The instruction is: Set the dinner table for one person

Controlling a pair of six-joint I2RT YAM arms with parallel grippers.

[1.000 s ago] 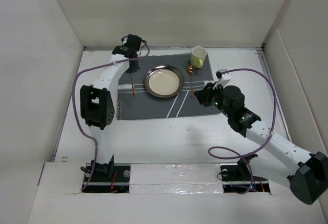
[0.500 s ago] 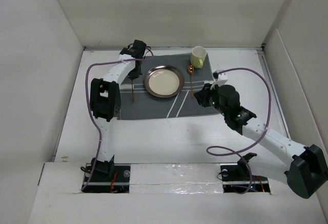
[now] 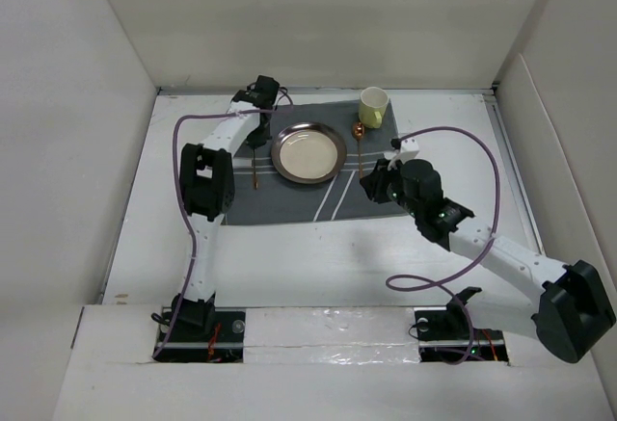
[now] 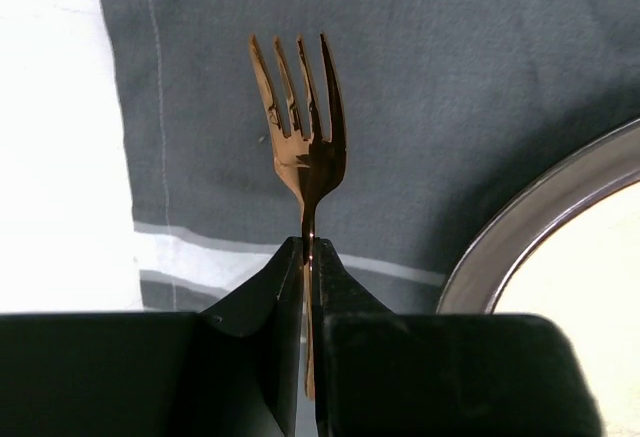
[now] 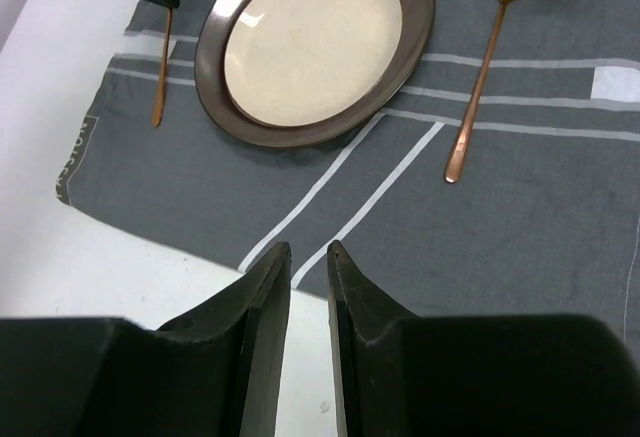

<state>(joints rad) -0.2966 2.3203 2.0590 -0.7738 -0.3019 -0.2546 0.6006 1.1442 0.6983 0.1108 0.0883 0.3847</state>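
Note:
On the white dinner table (image 3: pixel 318 257) lies a dark grey striped placemat (image 3: pixel 289 199). On it are a brown-rimmed cream plate (image 3: pixel 308 152) (image 5: pixel 315 42), a copper spoon (image 3: pixel 360 151) (image 5: pixel 480 77) to its right and a yellow cup (image 3: pixel 374 107) at the far right corner. My left gripper (image 3: pixel 258 132) (image 4: pixel 308 242) is shut on a copper fork (image 4: pixel 305 127) (image 3: pixel 254 169) (image 5: pixel 160 67) just below the tines. The fork runs along the placemat left of the plate. My right gripper (image 3: pixel 371 182) (image 5: pixel 308 247) hovers open over the placemat's near edge, holding nothing.
White panel walls (image 3: pixel 77 151) enclose the table on the left, back and right. Purple cables (image 3: pixel 482 151) loop from both arms. The left arm's elbow (image 3: pixel 204 182) stands over the placemat's left edge.
The left arm has swung right, carrying the fork a little closer to the plate. The right gripper has stayed over the placemat's near edge.

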